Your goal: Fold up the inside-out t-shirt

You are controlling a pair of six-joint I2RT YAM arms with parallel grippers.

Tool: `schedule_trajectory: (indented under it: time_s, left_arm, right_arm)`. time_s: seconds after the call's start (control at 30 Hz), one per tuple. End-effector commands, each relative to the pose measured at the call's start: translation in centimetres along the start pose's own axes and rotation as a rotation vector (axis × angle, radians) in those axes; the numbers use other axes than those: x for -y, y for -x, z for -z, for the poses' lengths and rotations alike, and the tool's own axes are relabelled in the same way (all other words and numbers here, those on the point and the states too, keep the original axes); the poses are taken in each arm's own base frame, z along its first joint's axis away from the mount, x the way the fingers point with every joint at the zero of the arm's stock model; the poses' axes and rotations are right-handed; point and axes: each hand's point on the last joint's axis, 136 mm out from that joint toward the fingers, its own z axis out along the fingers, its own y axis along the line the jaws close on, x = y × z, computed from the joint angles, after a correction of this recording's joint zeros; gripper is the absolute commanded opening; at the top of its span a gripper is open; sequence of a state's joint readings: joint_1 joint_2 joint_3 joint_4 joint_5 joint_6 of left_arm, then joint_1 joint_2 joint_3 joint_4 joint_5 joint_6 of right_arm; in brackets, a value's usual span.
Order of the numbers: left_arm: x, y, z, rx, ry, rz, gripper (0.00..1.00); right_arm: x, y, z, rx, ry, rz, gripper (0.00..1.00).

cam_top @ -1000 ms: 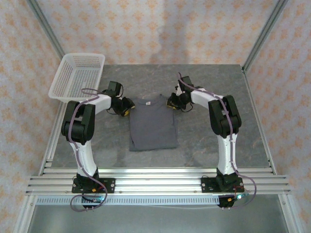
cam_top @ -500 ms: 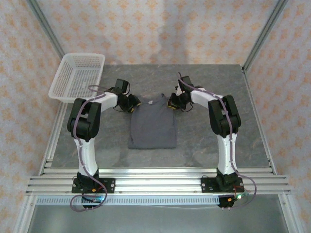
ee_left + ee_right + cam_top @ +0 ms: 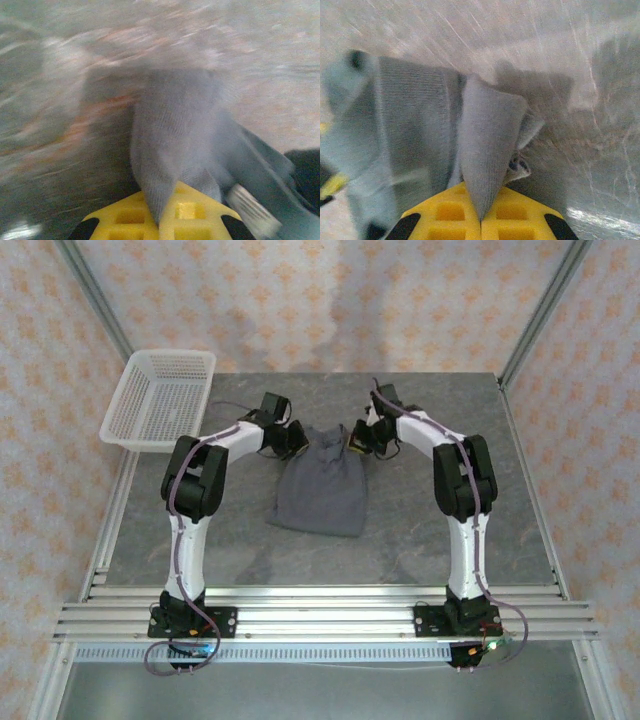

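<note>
The left tool (image 3: 293, 440) is clenched on the t-shirt (image 3: 322, 495), pinching the cloth at the garment's 11 o'clock corner. In the left wrist view a fold of grey fabric rises out of the seam between the tool's yellow pads (image 3: 195, 212), which are pressed together. The rest of that view is blurred. At about 10 o'clock from this tool, well apart from it, a white mesh basket (image 3: 165, 390) sits at the far left corner of the worktop (image 3: 450, 530).

The t-shirt lies near the middle of the worktop, a little toward 12 o'clock. Its far end is gathered narrow between the two tools. From there it widens toward 6 o'clock, where the near edge rests on the grey surface and slants slightly.

The right tool (image 3: 357, 438) is likewise clenched on the t-shirt, at the 1 o'clock corner. In the right wrist view a wedge of grey cloth stands up from between its closed yellow pads (image 3: 450, 212). A small pale tag (image 3: 518, 167) peeks out just at 3 o'clock of that wedge. The two tools are near each other, with only the bunched cloth between them.
</note>
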State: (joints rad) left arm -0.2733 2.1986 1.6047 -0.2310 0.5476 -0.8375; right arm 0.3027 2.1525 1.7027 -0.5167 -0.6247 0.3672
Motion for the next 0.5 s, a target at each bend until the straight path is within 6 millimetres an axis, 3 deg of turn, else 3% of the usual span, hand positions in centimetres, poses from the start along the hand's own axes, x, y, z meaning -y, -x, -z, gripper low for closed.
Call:
schedule_trajectory:
  time_s: [0.0, 0.13, 0.23, 0.3, 0.37, 0.47]
  left_arm:
    - [9.7, 5.7, 7.7, 0.146, -0.224, -0.085, 0.0]
    - [15.2, 8.8, 16.4, 0.298, -0.339, -0.158, 0.0]
    - [16.3, 7.8, 20.3, 0.356, -0.375, -0.211, 0.0]
    - [14.4, 6.1, 19.6, 0.329, -0.331, -0.199, 0.0]
    - [10.7, 3.5, 16.9, 0.254, -0.256, -0.167, 0.0]
    - [4.7, -1.4, 12.4, 0.12, -0.18, -0.086, 0.0]
  right_arm:
    - [-5.6, 6.2, 7.2, 0.182, 0.078, 0.09, 0.0]
    - [-10.6, 10.1, 15.2, 0.356, 0.135, 0.197, 0.0]
    - [-12.7, 9.8, 18.5, 0.414, 0.177, 0.277, 0.0]
    - [-12.8, 8.6, 18.5, 0.406, 0.214, 0.3, 0.0]
    - [-11.6, 6.5, 16.6, 0.369, 0.255, 0.286, 0.0]
    - [-8.3, 2.4, 12.8, 0.276, 0.28, 0.219, 0.0]
